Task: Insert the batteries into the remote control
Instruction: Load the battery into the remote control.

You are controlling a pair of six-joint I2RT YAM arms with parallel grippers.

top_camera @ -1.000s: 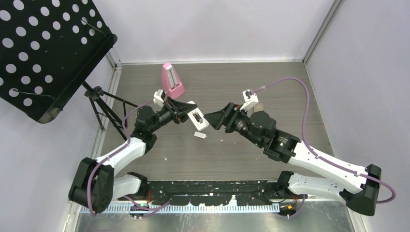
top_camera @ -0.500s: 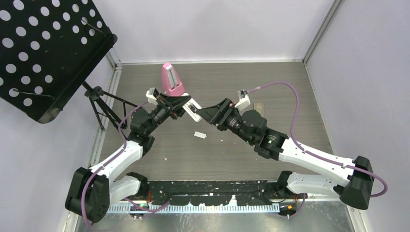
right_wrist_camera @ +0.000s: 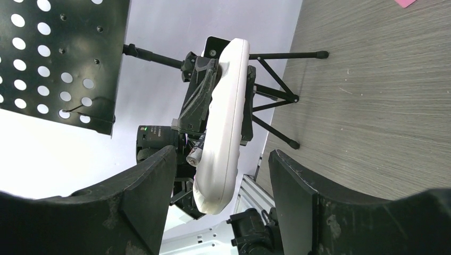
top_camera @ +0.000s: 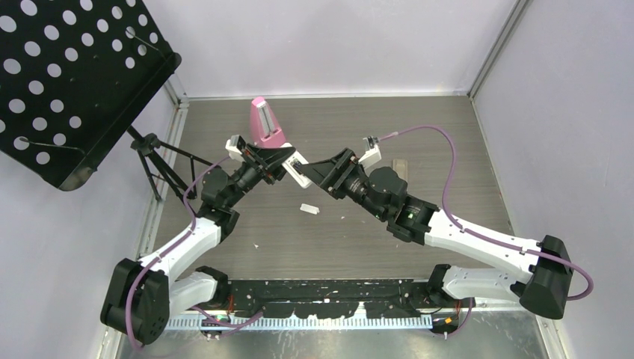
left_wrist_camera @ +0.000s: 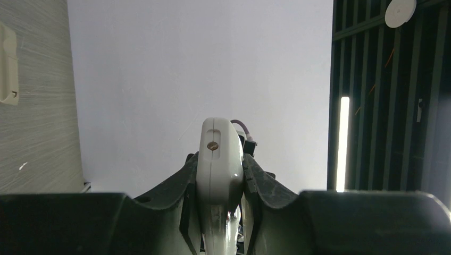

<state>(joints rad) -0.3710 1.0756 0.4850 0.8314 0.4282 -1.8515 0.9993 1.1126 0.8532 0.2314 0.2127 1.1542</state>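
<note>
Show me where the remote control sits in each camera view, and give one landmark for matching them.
Top external: the remote control is the white piece just above centre, between the two arms' tips.
Left wrist: bottom centre, seen end-on.
Right wrist: centre, a long white body tilted nearly upright, beyond the open right hand.
Landmark: the left hand, clamped on the remote control, shows in all three views.

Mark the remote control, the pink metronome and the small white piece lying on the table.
remote control (right_wrist_camera: 226, 122), right wrist view, middle of its white body.
pink metronome (top_camera: 267, 127), top view, its front.
small white piece (top_camera: 309, 209), top view, its centre.
</note>
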